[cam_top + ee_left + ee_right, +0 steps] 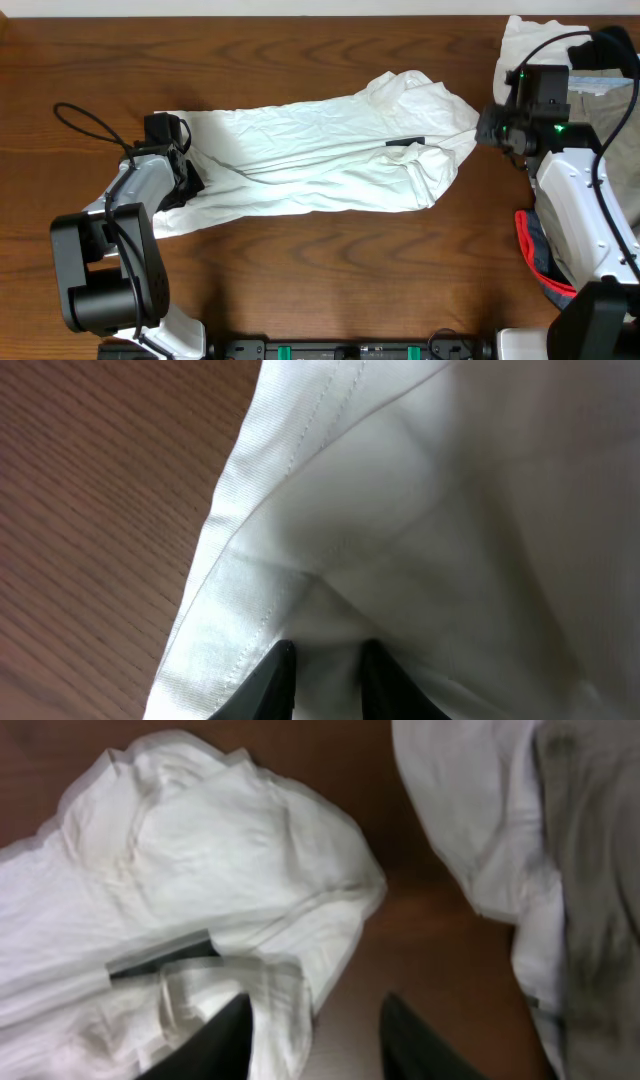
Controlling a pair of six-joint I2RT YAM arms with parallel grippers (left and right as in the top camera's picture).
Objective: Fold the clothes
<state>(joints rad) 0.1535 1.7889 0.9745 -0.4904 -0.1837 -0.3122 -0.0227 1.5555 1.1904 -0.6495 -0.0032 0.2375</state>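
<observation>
Overhead looks straight down; wrist cameras view the same garment (320, 150) close-up.

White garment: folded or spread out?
Spread out. The white garment lies stretched lengthwise across the table, wrinkled, with only its right end bunched up around the dark label.

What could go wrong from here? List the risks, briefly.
1. The right gripper is open at the white garment's edge, with one finger over bare table. Closing may catch only a loose fold, or miss.
2. The left gripper is partly open over the other end near the hem. With the right end unheld, pulling could drag and bunch the garment.
3. The clothes pile lies close to the right gripper and could snag.
</observation>
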